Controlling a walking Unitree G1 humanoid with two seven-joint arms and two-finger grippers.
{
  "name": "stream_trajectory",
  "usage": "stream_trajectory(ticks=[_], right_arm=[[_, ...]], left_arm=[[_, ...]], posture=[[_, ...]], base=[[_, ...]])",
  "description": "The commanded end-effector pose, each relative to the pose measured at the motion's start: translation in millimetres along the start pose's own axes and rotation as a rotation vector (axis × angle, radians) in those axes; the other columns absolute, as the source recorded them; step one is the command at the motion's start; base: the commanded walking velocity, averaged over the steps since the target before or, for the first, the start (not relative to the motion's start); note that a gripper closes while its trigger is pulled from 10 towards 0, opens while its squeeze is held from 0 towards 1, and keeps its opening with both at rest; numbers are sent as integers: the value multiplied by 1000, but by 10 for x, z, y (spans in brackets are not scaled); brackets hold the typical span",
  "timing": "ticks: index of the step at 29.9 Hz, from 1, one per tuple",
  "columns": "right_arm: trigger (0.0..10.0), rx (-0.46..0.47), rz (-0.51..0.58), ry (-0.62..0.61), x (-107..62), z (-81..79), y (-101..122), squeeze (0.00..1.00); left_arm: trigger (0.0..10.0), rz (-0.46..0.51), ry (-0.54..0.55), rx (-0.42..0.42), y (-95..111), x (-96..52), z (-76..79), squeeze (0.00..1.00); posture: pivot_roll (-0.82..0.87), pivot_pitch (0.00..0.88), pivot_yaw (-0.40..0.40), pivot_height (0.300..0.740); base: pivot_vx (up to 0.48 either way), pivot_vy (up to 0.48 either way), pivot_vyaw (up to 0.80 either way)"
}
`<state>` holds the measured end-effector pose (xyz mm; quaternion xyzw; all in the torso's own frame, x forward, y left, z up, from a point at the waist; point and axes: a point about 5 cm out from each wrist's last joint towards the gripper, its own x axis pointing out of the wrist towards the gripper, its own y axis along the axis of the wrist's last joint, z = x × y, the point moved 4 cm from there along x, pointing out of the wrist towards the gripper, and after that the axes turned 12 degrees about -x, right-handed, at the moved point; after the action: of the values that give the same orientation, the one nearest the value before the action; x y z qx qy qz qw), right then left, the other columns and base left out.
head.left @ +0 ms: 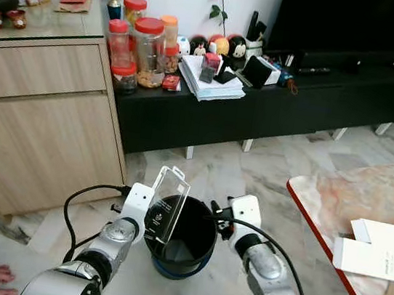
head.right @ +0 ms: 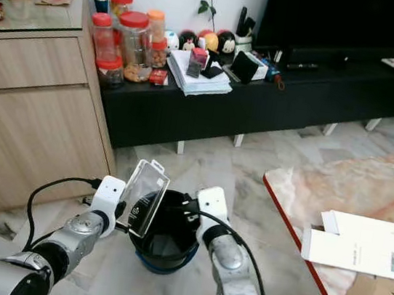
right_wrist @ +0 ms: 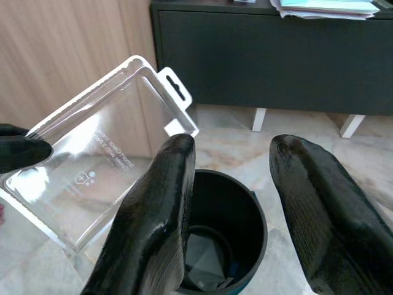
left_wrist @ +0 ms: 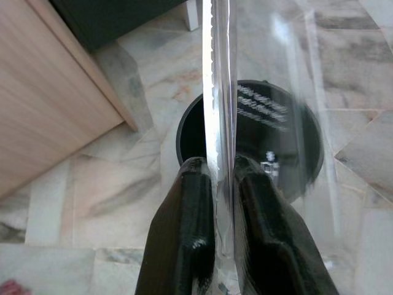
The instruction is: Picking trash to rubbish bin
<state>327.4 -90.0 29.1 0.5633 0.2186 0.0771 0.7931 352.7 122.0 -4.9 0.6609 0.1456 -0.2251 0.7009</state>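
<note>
I have the left tool [head.left: 145,212] pinched on a clear plastic blister pack [head.left: 167,203], which stands upright over the 9 o'clock rim of the black rubbish bin [head.left: 183,237]. The right tool [head.left: 222,217] hangs spread and empty at the bin's 3 o'clock rim. I judge only the drop remains. The bin stands on a marble floor [head.left: 252,171], with a wooden cabinet [head.left: 38,125] at 10 o'clock and a marble table [head.left: 366,197] at 3.
</note>
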Motion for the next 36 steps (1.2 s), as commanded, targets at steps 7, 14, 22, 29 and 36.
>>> stream_trajectory(ticks=[7,14,22,29,36], right_arm=[[10000,-4,13,-3,4,33,31,0],[10000,-24,19,11,3,13,42,0],[10000,-24,19,11,3,13,42,0],[10000,-24,19,11,3,13,42,0],[10000,-24,19,11,3,13,42,0]], left_arm=[[10000,5,-2,6,26,7,15,0],[10000,5,-3,5,26,7,19,0],[10000,5,-3,5,26,7,19,0],[10000,5,-3,5,26,7,19,0],[10000,5,-3,5,26,7,19,0]], posture=[[135,43,3,740],[136,43,3,740],[136,43,3,740],[136,43,3,740],[136,43,3,740]], base=[[305,0,0],[304,0,0],[304,0,0],[304,0,0],[304,0,0]])
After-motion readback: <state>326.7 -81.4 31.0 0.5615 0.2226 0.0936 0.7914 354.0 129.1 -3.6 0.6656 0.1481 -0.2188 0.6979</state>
